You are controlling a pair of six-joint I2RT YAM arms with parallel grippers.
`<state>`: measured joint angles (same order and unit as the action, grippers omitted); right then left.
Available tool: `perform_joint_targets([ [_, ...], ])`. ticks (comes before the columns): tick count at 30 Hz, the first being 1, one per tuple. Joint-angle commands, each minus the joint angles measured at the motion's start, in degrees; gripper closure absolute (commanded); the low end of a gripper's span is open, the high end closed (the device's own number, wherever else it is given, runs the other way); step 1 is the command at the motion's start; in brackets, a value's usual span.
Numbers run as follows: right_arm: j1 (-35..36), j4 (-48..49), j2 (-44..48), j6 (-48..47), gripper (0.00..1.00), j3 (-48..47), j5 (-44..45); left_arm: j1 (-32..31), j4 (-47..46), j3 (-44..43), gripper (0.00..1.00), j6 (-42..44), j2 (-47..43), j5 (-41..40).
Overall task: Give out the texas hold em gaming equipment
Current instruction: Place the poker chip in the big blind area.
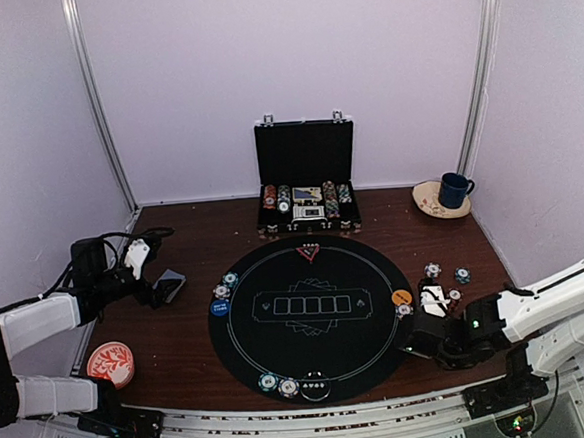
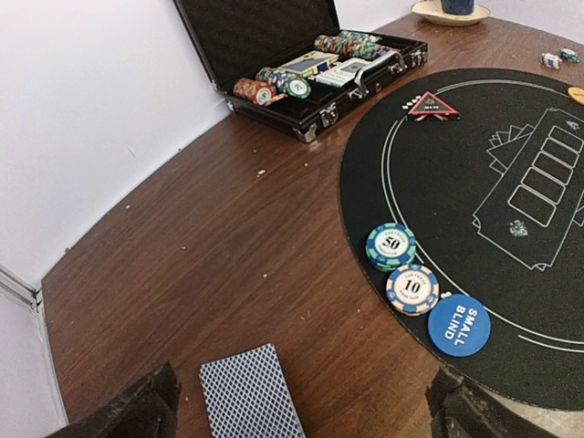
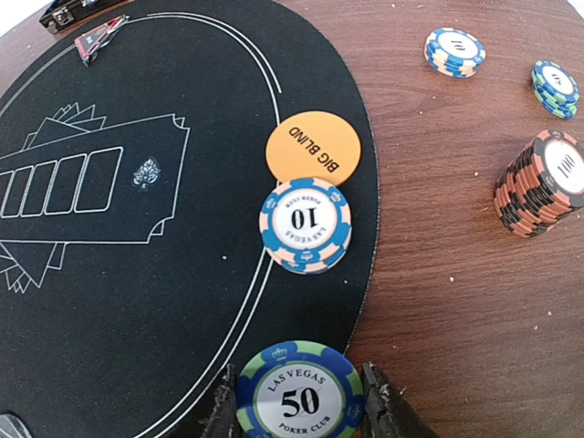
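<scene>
- Only the right wrist view shows the 50 chip, clamped in the partly closed right claw at the edge of the mat.
- Beyond it, a 10 chip is seen just beside the orange disc.
- In the left wrist view, the left claw is held wide open and empty, near the cards on the table.

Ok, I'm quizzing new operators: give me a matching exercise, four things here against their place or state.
Things: 1 orange Big Blind disc; 2 blue Small Blind disc; 3 left claw; 4 right claw.
Places or states: A closed on a 50 chip; B right edge of the mat; C open, playing cards just ahead; D left edge of the mat.
Pairs: 1-B, 2-D, 3-C, 4-A.
</scene>
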<state>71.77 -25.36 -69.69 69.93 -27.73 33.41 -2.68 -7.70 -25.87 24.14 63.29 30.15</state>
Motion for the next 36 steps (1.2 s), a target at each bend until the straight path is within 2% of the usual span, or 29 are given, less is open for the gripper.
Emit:
perform_joint_targets([
  [1, 0.24, -0.05, -1.65, 1.69, 0.69, 0.03, 3.88, -0.12, -2.58, 0.42, 0.02, 0.53, -0.64, -0.05],
  [13, -3.26, 7.43, -5.57, -2.78, 0.7, 0.4, 1.29, -0.13, -2.58, 0.38, 0.02, 0.58, -0.54, -0.05],
  [28, -6.44, 10.45, -7.9, -6.83, 0.7, 0.4, -1.99, -0.13, -2.67, 0.38, 0.02, 0.59, -0.27, -0.03],
  [36, -6.85, 10.2, -12.2, -7.47, 0.69, -1.31, -2.34, -0.11, -2.75, 0.38, 0.02, 0.6, -0.27, -0.06],
])
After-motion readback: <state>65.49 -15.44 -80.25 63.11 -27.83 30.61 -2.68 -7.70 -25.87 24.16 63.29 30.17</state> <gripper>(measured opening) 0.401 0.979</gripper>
